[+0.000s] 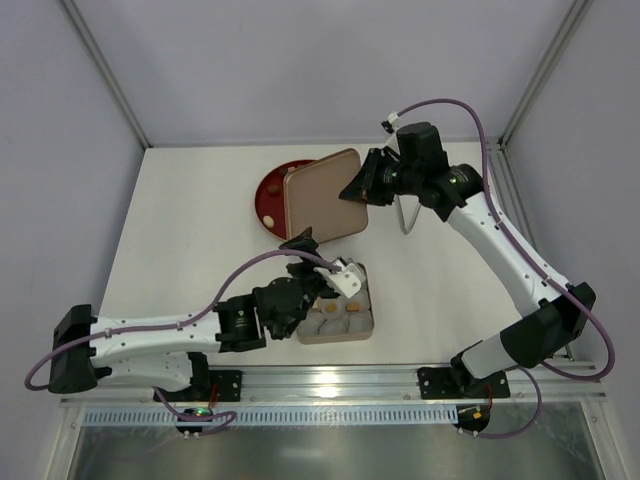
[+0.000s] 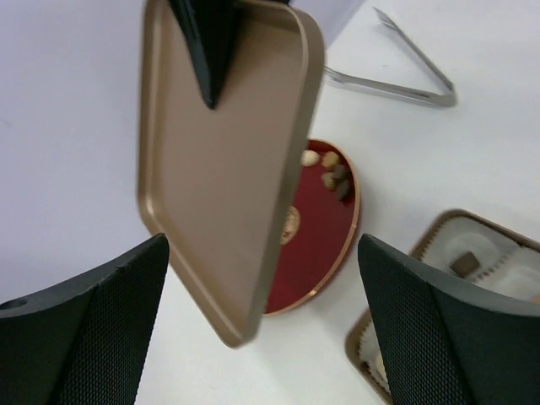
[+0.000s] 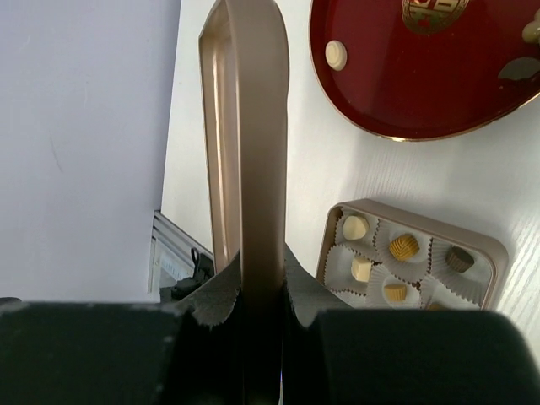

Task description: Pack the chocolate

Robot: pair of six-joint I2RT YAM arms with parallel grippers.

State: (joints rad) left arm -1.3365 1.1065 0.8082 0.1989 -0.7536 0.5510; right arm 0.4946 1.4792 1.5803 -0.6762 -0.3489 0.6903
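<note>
Several chocolates (image 1: pixel 352 310) sit in the tin (image 1: pixel 335 340), seen from above. Its lid (image 1: pixel 322 195), clamped edge-on by the right gripper (image 1: pixel 362 185), hangs at twelve o'clock from it. The left gripper (image 1: pixel 335 275) hovers nearer the tin. Left wrist: fingers spread, empty, with more chocolates (image 2: pixel 331 169) on the red plate (image 2: pixel 325 245) at one o'clock. Right wrist: the tin lies at four o'clock.

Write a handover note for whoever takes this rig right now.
Left gripper: open, empty, by the square tin's far edge.
Right gripper: shut on the tin lid, held tilted over the red plate.
Done: at least five chocolates sit in the tin.
Left: move the loose chocolates from the plate, then close the lid. Metal tongs lie near the right gripper.
</note>
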